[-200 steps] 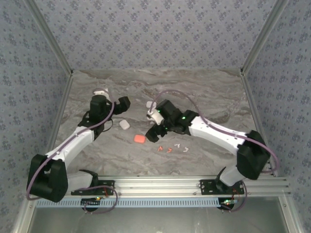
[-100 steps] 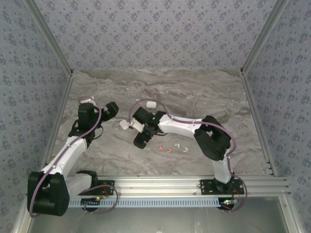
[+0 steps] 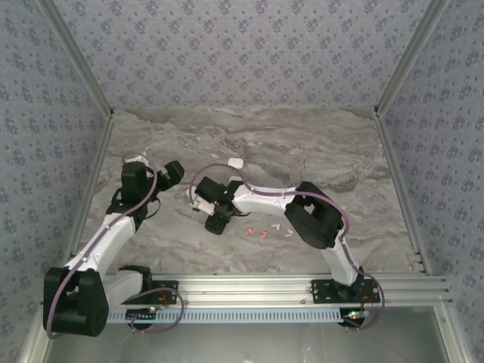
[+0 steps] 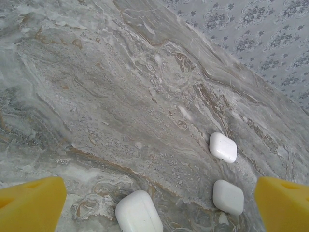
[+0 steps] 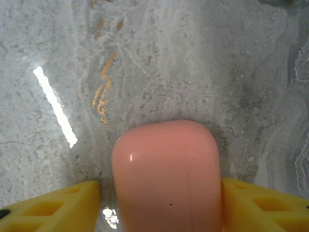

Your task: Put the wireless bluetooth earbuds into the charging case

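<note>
Bright, even overhead light. In the right wrist view a white glare streak crosses the table [image 5: 193, 58] left of the pink case [image 5: 166, 176]; the case looks soft, with faint shadow around it.

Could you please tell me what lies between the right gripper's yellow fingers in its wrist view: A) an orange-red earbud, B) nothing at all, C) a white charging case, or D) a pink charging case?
D: a pink charging case sits between the yellow fingers of the right gripper, on the marble table.
</note>
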Tool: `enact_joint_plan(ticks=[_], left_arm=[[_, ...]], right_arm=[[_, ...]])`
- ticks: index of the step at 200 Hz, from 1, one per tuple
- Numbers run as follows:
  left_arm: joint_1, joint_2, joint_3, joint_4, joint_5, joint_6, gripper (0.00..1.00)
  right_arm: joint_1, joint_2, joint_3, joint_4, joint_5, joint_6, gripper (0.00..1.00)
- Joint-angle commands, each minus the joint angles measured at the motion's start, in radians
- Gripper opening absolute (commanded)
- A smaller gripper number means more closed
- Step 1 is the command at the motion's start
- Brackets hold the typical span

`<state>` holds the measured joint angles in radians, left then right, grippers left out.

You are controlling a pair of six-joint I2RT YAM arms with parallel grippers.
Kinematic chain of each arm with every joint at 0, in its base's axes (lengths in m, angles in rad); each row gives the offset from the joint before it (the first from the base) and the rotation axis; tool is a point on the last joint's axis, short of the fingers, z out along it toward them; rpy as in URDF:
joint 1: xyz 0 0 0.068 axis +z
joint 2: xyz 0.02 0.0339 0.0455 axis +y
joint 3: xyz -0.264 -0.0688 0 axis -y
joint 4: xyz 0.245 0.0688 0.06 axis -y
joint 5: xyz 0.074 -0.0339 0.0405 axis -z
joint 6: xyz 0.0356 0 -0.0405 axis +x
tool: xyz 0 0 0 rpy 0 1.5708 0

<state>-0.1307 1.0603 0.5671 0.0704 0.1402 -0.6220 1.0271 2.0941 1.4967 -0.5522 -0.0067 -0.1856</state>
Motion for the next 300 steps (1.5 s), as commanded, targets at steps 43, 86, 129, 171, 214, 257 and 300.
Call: enact_joint_plan(ticks=[43,86,129,171,214,257,300], left_arm=[[0.008,-0.017,0.002,-0.012,0.029,0.005,0.99],[0.008,-0.016,0.022,-0.012,0.086,0.029,0.99],[0.005,-0.011,0.087,-0.011,0.305,0.066,0.93],[-0.023,0.000,0.184,0.001,0.573,0.073,0.87],[-0.139,0.003,0.272,-0.023,0.652,0.121,0.85],[-0.232,0.045,0.318,-0.009,0.710,0.137,0.79],[-0.294,0.086,0.345,0.003,0.736,0.150,0.76]], right_arm=[[-0.013,-0.020,-0.049,-0.075,0.033,-0.039,0.53],[-0.022,-0.097,-0.096,-0.010,0.048,-0.044,0.39],[-0.081,-0.345,-0.219,0.115,0.085,-0.073,0.38],[-0.130,-0.606,-0.296,0.224,0.133,-0.176,0.37],[-0.137,-0.765,-0.348,0.300,0.172,-0.296,0.37],[-0.132,-0.798,-0.339,0.330,0.184,-0.361,0.37],[-0.123,-0.788,-0.320,0.328,0.182,-0.368,0.37]])
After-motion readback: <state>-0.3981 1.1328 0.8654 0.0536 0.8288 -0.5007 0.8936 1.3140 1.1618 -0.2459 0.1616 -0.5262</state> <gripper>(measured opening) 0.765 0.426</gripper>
